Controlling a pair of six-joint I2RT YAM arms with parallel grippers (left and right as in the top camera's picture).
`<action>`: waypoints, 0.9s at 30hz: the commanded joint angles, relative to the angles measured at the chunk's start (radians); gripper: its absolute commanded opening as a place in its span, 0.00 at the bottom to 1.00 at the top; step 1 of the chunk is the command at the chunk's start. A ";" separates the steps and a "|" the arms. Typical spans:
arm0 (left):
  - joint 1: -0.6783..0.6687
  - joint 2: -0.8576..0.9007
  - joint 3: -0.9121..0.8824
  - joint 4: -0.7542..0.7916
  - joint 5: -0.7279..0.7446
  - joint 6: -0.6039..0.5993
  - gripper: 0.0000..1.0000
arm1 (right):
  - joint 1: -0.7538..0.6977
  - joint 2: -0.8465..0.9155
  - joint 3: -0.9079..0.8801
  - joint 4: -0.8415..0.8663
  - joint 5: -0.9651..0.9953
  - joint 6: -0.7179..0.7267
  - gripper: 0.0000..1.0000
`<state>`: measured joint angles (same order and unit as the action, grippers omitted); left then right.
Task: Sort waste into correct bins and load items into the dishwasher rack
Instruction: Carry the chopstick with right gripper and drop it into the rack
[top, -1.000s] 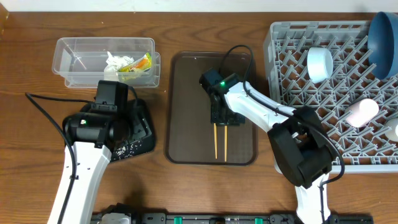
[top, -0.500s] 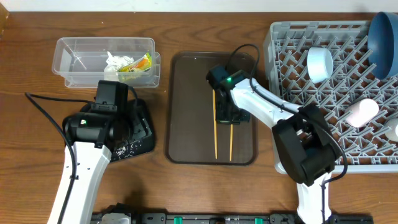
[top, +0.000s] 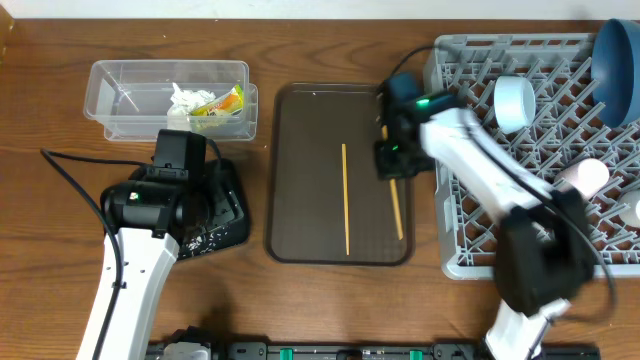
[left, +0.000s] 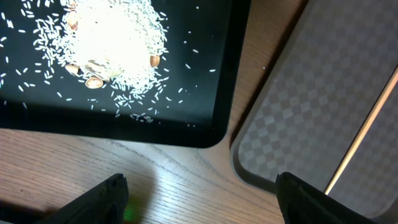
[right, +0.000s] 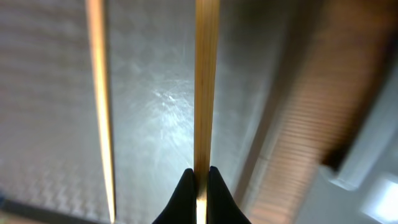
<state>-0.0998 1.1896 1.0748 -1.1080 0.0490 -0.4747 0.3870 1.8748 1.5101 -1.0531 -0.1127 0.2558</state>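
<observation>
My right gripper (top: 391, 162) (right: 200, 177) is shut on one wooden chopstick (top: 397, 210) (right: 206, 81) and holds it over the right side of the brown serving tray (top: 300, 150), near the grey dishwasher rack (top: 470, 150). The other chopstick (top: 346, 200) (right: 99, 99) lies on the tray. The rack holds the blue plate (top: 618, 55), a white cup (top: 515, 102) and a pink cup (top: 585, 178). My left gripper (left: 202, 199) is open and empty beside the black tray (top: 232, 225) (left: 205, 74) with rice scraps (left: 118, 37). The clear tub (top: 130, 95) holds the tissue (top: 185, 98) and wrapper (top: 222, 104).
The left arm (top: 150, 230) covers most of the black tray in the overhead view. Bare wood table (top: 300, 50) lies behind the trays and along the front edge. The brown tray's rim (left: 249, 168) sits close to the black tray's corner.
My right gripper has lifted one chopstick and carried it right toward the rack. The other chopstick stays on the tray. The left arm has not moved.
</observation>
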 joint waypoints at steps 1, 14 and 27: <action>0.005 0.004 0.009 -0.006 -0.013 -0.005 0.79 | -0.060 -0.130 0.027 -0.021 0.002 -0.124 0.01; 0.005 0.004 0.009 -0.006 -0.013 -0.005 0.79 | -0.278 -0.176 -0.014 -0.159 0.056 -0.254 0.01; 0.005 0.004 0.009 -0.006 -0.013 -0.005 0.79 | -0.294 -0.047 -0.109 -0.055 0.052 -0.263 0.03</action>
<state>-0.0998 1.1896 1.0748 -1.1107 0.0486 -0.4747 0.0956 1.8099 1.4029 -1.1229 -0.0593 0.0097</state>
